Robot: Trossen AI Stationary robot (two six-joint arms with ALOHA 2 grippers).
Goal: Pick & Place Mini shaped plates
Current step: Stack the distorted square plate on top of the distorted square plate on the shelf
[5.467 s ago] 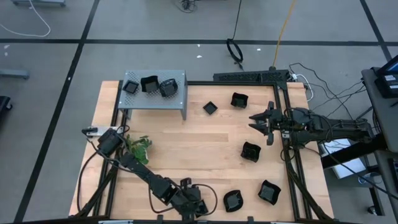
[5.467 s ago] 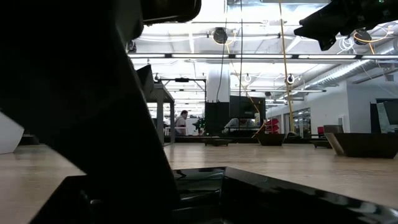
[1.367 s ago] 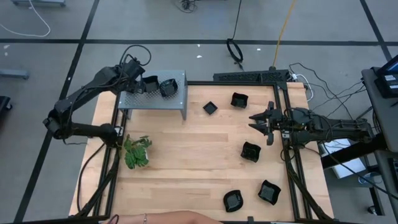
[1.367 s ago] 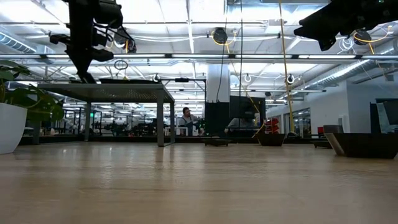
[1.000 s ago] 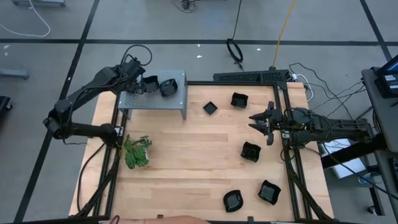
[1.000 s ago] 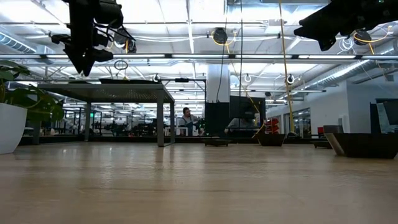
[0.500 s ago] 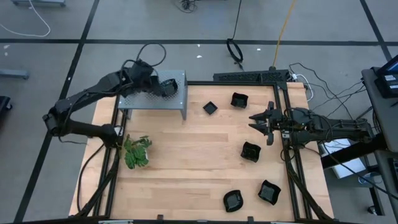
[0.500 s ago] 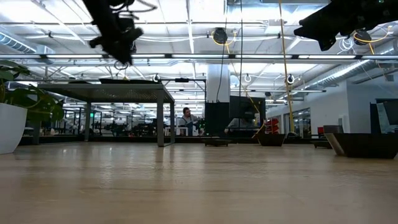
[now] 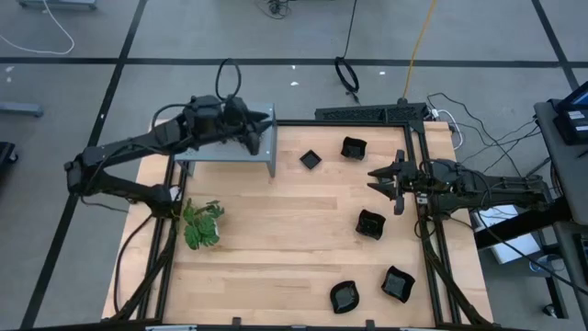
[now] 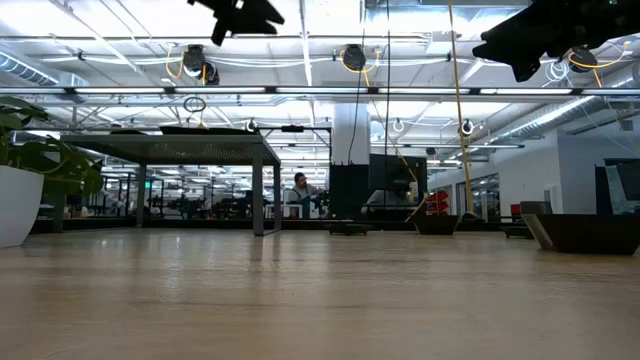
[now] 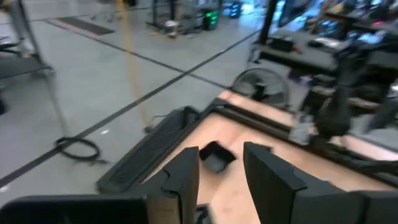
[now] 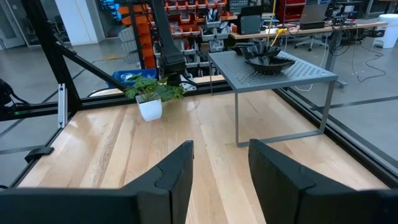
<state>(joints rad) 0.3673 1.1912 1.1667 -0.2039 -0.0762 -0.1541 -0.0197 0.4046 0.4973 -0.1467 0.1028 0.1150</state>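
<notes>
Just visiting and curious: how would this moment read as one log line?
left gripper: fingers open, empty, above shelf | right gripper: open, waiting at right | five plates on table

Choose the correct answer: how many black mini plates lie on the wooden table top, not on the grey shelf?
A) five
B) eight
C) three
A: the high view shows five mini plates on the bare wood of the table.

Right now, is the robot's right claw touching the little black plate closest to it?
Apart. The high view shows bare wood between the right gripper and the nearest mini plate; its jaws stand open, holding nothing.
</notes>
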